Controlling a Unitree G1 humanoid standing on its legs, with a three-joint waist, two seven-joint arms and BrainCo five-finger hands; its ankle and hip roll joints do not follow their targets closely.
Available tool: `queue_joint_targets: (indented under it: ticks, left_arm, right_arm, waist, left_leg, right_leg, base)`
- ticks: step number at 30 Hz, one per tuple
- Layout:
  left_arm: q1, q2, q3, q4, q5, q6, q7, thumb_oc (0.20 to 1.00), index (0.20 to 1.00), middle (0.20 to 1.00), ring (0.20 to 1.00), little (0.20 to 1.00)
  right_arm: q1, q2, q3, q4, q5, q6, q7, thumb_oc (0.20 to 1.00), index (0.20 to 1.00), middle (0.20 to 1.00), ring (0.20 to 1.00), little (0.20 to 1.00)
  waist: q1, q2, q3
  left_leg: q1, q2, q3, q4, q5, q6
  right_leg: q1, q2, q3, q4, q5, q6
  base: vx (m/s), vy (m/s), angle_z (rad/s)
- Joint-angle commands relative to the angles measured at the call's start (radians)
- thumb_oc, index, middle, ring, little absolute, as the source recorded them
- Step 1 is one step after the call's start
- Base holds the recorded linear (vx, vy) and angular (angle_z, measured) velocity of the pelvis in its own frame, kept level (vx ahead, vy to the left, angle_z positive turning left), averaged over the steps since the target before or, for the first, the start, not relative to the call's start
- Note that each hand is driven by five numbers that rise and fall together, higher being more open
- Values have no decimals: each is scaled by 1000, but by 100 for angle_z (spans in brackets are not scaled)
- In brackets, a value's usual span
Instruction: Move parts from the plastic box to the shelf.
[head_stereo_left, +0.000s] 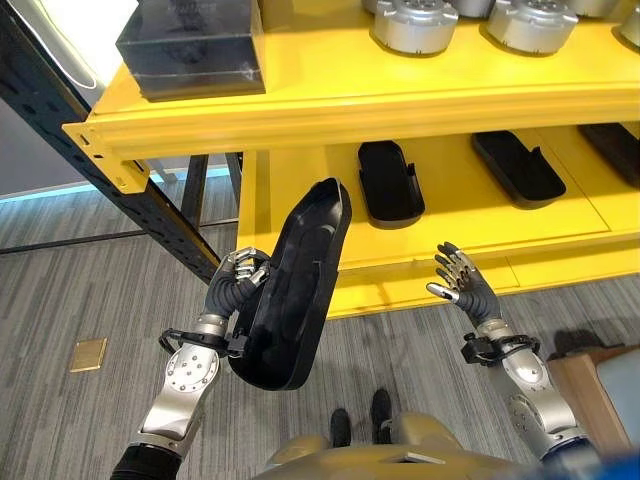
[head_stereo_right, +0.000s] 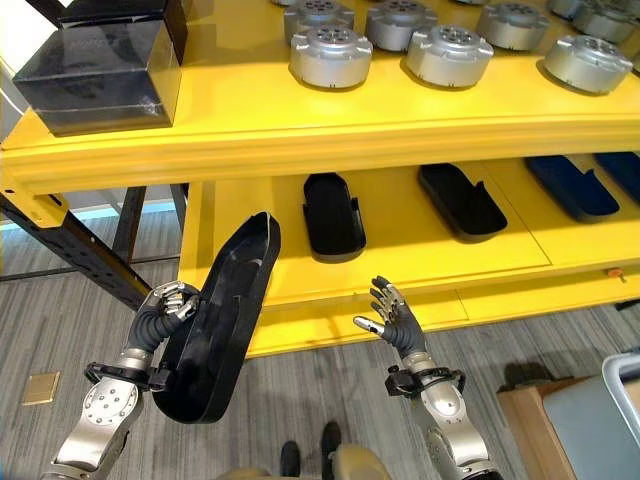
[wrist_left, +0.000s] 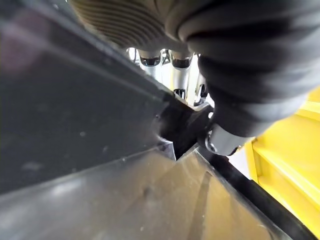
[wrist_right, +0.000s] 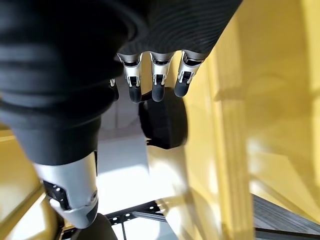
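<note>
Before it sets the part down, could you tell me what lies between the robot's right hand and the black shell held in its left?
Nothing solid: in the left eye view, only the yellow lower shelf's front edge and grey floor show between the open right hand and the black shell gripped by the left hand.

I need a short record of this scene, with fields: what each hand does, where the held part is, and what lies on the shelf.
left hand: left hand has its fingers curled on the rim of a black tray-shaped part
held part: tilted on edge, in front of the yellow shelf, not yet on it
right hand: right hand open, holds nothing
lower shelf: black parts lie flat
upper shelf: silver round parts, dark box
</note>
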Motion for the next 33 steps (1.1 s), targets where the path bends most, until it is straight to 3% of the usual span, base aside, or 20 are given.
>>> queue_joint_targets:
  ticks: [1, 2, 4, 5, 6, 7, 8, 9, 12, 17, 26, 33]
  left_arm:
    - [-59, -8, 31, -89, -44, -73, -10, 200, 200, 200, 200, 200]
    - [-64, -10, 29, -88, -45, -75, -9, 200, 200, 200, 200, 200]
    - [-71, -10, 31, -91, -46, -74, -6, 200, 200, 200, 200, 200]
    - [-75, -9, 44, -99, -37, -74, 15, 200, 200, 200, 200, 200]
    - [-75, -9, 44, -99, -37, -74, 15, 200, 200, 200, 200, 200]
    - [-97, -14, 49, -89, -39, -74, 38, 200, 200, 200, 200, 200]
    - [-128, -19, 34, -68, -41, -73, 48, 200, 200, 200, 200, 200]
    - [-146, -35, 13, -44, -76, -75, 32, 200, 200, 200, 200, 200]
    - [-196, -38, -21, -2, -77, -68, 31, 200, 200, 200, 200, 200]
    - [-295, -42, -58, 60, -49, -66, 82, 200, 200, 200, 200, 200]
    - [-613, -66, -146, 252, -26, -55, 263, 200, 200, 200, 200, 200]
    - [-863, -112, -220, 403, -32, -42, 374, 200, 200, 200, 200, 200]
  right_arm:
    - [-25, -36, -45, -45, 23, -60, -5, 1000, 1000, 1000, 1000, 1000]
    - [-27, -41, -47, -46, 18, -62, -8, 1000, 1000, 1000, 1000, 1000]
    - [-33, -48, -54, -51, 12, -67, -19, 1000, 1000, 1000, 1000, 1000]
    - [-36, -44, -55, -43, 4, -73, -37, 1000, 1000, 1000, 1000, 1000]
    - [-36, -44, -55, -43, 4, -73, -37, 1000, 1000, 1000, 1000, 1000]
    - [-47, -40, -52, -19, 5, -74, -54, 1000, 1000, 1000, 1000, 1000]
    - [-48, -44, -52, -26, 2, -75, -65, 1000, 1000, 1000, 1000, 1000]
    - [-49, -39, -43, -7, -7, -71, -61, 1000, 1000, 1000, 1000, 1000]
    - [-30, -15, -43, -23, -8, -65, -54, 1000, 1000, 1000, 1000, 1000]
    - [2, 11, -7, -25, 7, -45, -38, 1000, 1000, 1000, 1000, 1000]
    - [-24, 5, 66, -45, 26, -31, -41, 1000, 1000, 1000, 1000, 1000]
    - [-69, -16, 124, -73, 37, -40, -53, 1000, 1000, 1000, 1000, 1000]
  waist:
    - [-1, -40, 22]
    - [3, -40, 33]
    - [2, -43, 40]
    - [6, -50, 28]
    - [7, -51, 28]
    - [7, -33, 27]
    - [-6, -7, 26]
    - [-9, 18, 16]
    - [-14, 14, 6]
    - [-22, -15, 2]
    - [-57, -54, 26]
    - [-100, -60, 85]
  left_leg:
    - [-85, 119, 23, 258, -67, -97]
    - [-104, 117, 11, 299, -52, -106]
    - [-116, 160, 13, 266, -29, -110]
    - [-94, 284, -7, 106, 39, -112]
    - [-90, 284, -6, 101, 41, -112]
    - [-85, 358, -27, 4, 127, -127]
    - [-63, 400, 18, -67, 177, -153]
    - [-28, 410, 30, -84, 160, -166]
    - [-4, 374, 63, -47, 102, -154]
    - [0, 323, 100, -23, 57, -146]
    - [-66, 300, 114, 1, 48, -142]
    - [-142, 310, 118, 34, 63, -151]
  right_leg:
    - [7, -52, -5, -30, 101, 71]
    - [10, -53, -9, -25, 97, 67]
    - [14, -64, -13, -16, 89, 67]
    - [12, -94, 3, -6, 79, 82]
    - [13, -94, 4, -6, 78, 82]
    - [-7, -98, 16, 26, 54, 92]
    - [-32, -104, 13, 67, 39, 99]
    - [-52, -106, 14, 112, 25, 109]
    - [-27, -137, 28, 115, 30, 131]
    - [17, -180, 48, 60, 51, 155]
    - [-23, -203, 52, 20, 80, 167]
    - [-114, -194, 73, 49, 94, 165]
  base:
    - [-42, -89, 35]
    - [-31, -57, 14]
    - [29, 48, 2]
    - [67, 98, 18]
    - [76, 174, 21]
    - [30, 220, -3]
    - [65, 385, -32]
    - [77, 368, -35]
    - [140, 245, -18]
    - [90, 164, -4]
    - [-12, 57, -1]
    - [-91, 0, -5]
